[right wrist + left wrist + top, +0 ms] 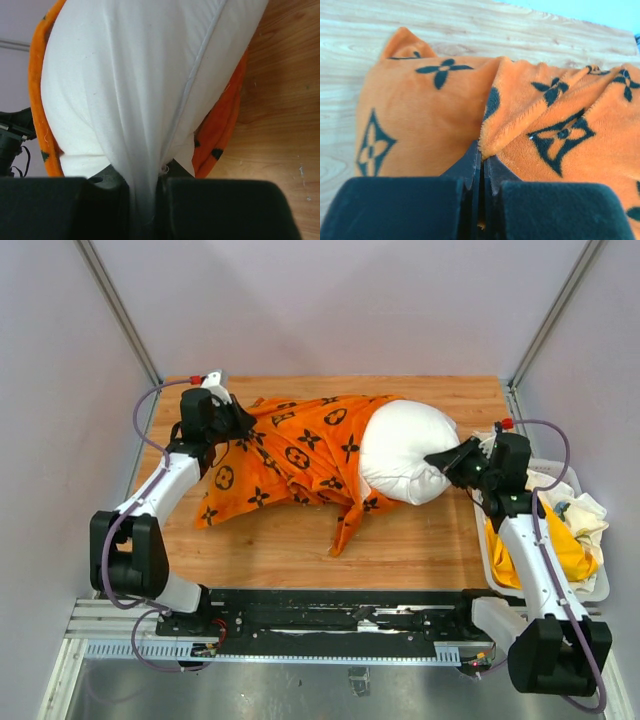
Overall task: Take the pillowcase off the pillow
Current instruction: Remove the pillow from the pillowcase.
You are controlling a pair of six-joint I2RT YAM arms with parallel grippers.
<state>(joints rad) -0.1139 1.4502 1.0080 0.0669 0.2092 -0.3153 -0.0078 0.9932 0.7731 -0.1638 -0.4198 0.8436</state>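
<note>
Fuzzy orange pillowcase [420, 125], plump white pillow [405, 450]

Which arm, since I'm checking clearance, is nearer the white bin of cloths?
Right. The right arm runs beside the bin, jaws pinching the pillow; the left arm is across the table, gripping the pillowcase.

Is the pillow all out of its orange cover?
No, partly: the pillow bulges bare from the pillowcase, which wraps its left end.
</note>
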